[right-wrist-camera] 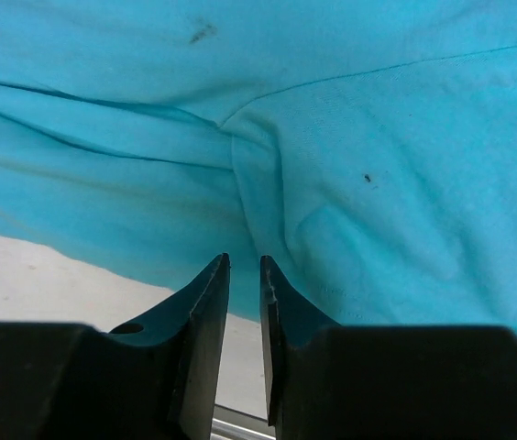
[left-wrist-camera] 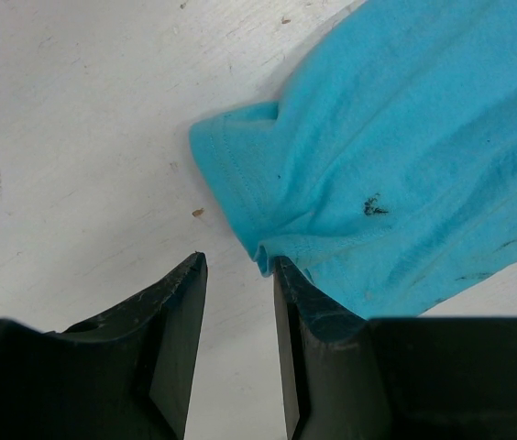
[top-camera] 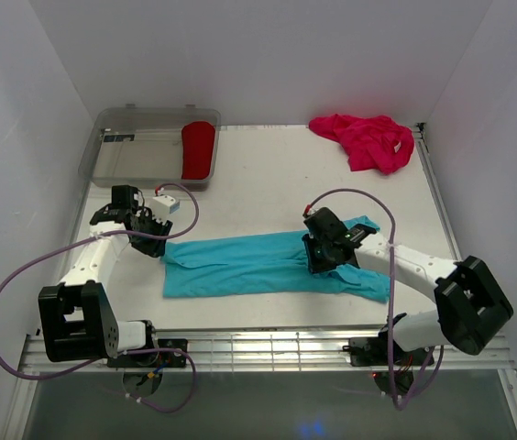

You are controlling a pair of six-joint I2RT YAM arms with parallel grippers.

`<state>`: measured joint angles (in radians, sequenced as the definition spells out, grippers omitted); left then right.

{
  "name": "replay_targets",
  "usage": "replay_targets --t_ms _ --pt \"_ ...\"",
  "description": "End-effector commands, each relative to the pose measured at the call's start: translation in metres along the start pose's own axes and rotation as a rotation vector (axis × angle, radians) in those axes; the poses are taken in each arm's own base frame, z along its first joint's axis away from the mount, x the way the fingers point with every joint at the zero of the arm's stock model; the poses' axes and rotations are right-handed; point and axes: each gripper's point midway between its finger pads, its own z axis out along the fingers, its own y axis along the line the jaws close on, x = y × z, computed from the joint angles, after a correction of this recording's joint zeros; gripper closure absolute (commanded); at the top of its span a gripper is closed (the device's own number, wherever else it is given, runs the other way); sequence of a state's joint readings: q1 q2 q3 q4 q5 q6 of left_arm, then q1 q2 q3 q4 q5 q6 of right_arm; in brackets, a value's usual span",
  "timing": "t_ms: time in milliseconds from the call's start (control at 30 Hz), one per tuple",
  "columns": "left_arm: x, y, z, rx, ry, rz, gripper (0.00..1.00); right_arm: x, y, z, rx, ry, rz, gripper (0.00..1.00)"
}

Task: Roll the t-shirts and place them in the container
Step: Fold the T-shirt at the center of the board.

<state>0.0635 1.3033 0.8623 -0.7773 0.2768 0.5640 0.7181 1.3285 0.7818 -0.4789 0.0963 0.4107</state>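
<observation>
- The left gripper has its jaws partly open. Bare table shows in the gap and nothing sits between them.
- Its right finger is above the hem of the blue shirt. A corner of the shirt lies just ahead of the tips, and the cloth spreads away ahead and to the right of these jaws.
- Ahead and to the right of them, a small dark smudge marks the cloth. It is too small to read as anything.
- The right gripper has its jaws parted by only a narrow slit. Blue cloth and a strip of table show through the slit, and no fold can be seen pinched inside it.
- A crease in the blue shirt rises straight ahead from these tips. Cloth fills the view ahead and to both sides, with table showing only low on their left.
- From above, the right gripper sits low over the right part of the blue shirt. The shirt lies flat in a long band running from these jaws across to the left gripper, which is at its left end. A short piece of the shirt also lies behind the right jaws, toward that arm.
- Far ahead of the right jaws, well apart from them, a pink shirt lies crumpled at the far edge of the table.
- Beyond the left jaws stands a clear bin, with a red shirt lying inside along its right side.
</observation>
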Motion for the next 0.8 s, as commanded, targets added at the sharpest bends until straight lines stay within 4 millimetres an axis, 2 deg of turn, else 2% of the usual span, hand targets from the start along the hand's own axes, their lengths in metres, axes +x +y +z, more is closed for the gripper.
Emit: replay_targets --t_ms 0,133,233,400,533,600,667,767 --pt "-0.013 0.005 -0.005 -0.013 -0.046 0.007 0.54 0.002 -0.010 0.005 0.098 0.043 -0.047 0.74" --pt "-0.016 0.006 -0.007 -0.015 -0.053 0.006 0.53 -0.003 -0.018 0.007 0.151 0.035 -0.052 0.74" --pt "-0.016 0.005 -0.007 -0.010 -0.054 -0.002 0.53 -0.008 -0.015 0.007 0.135 0.010 -0.065 0.72" --pt "-0.013 0.005 -0.006 -0.011 -0.041 -0.008 0.53 0.006 -0.022 0.018 0.154 0.054 -0.084 0.72" --pt "-0.009 0.007 -0.008 -0.032 -0.026 0.006 0.53 0.012 -0.018 0.026 0.126 0.071 -0.086 0.73" --pt "-0.004 0.007 -0.008 -0.034 -0.012 0.009 0.53 0.011 -0.018 0.026 0.128 0.071 -0.085 0.76" --pt "-0.001 0.006 -0.008 -0.035 -0.005 0.020 0.53 0.008 -0.016 0.026 0.119 0.066 -0.082 0.86" --pt "0.003 0.006 -0.009 -0.040 0.010 0.028 0.53 0.005 -0.011 0.023 0.097 0.056 -0.083 0.92"
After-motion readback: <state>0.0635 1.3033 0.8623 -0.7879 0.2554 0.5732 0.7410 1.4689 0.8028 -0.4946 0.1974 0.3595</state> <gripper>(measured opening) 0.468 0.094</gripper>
